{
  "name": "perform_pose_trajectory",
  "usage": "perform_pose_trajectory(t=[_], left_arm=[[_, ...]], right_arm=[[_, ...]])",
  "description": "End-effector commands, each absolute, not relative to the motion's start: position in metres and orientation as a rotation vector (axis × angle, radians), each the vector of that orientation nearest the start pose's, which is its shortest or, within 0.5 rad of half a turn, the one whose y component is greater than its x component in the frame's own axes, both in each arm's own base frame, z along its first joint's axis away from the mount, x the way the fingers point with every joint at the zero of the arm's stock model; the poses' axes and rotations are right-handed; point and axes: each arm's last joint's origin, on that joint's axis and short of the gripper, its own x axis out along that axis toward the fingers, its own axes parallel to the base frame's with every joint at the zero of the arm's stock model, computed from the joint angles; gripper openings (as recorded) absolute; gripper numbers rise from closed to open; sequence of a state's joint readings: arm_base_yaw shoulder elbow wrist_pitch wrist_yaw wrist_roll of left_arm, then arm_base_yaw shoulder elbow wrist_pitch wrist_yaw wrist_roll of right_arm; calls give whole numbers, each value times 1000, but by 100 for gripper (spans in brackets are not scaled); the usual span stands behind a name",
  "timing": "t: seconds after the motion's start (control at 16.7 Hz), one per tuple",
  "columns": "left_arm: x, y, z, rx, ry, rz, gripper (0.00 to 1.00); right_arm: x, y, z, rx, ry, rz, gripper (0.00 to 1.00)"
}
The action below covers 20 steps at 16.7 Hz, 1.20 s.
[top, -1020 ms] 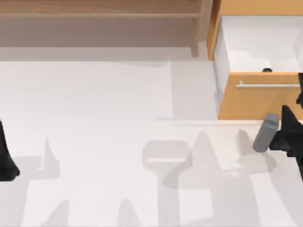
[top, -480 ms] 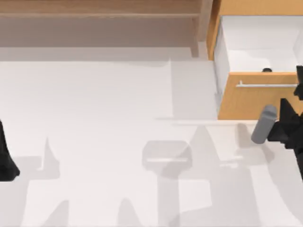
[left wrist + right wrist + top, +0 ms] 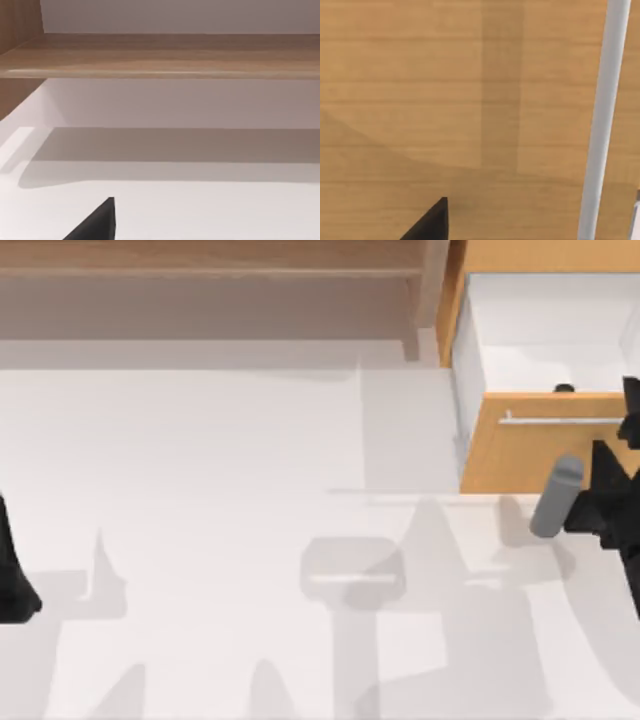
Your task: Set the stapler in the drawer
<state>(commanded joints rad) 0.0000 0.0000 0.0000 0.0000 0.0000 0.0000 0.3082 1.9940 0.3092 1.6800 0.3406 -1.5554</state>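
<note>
The right tool [image 3: 603, 506] of the AgileX pair hangs at the right edge of the worktop [image 3: 200, 490], just in front of the pulled-out drawer [image 3: 535, 455] and below its thin silver bar handle [image 3: 565, 421]; whether it is apart or together cannot be told. A grey cylinder [image 3: 555, 498] stands tilted on its left side, overlapping the lower edge of the orange-tan drawer front. The right wrist view looks straight onto that wooden front [image 3: 445, 100] with the handle [image 3: 602, 125] crossing it. The stapler [image 3: 565, 388] shows as a small black shape inside the drawer, against the near white wall behind the front panel. The left tool [image 3: 12, 585] sits parked at the worktop's left edge, its state equally unclear, facing the brown shelf unit [image 3: 165, 55] along the far side
</note>
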Motion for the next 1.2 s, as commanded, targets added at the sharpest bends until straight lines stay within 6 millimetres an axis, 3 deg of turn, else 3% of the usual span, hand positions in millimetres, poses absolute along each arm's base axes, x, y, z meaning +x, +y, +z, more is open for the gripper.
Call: perform_pose_trajectory(t=[0.6, 1.2], left_arm=[[106, -1, 160, 0, 0, 0, 100], [106, -1, 160, 0, 0, 0, 100]], right_arm=[[253, 71, 89, -1571, 8, -8, 2], [253, 71, 88, -1570, 13, -2, 0]])
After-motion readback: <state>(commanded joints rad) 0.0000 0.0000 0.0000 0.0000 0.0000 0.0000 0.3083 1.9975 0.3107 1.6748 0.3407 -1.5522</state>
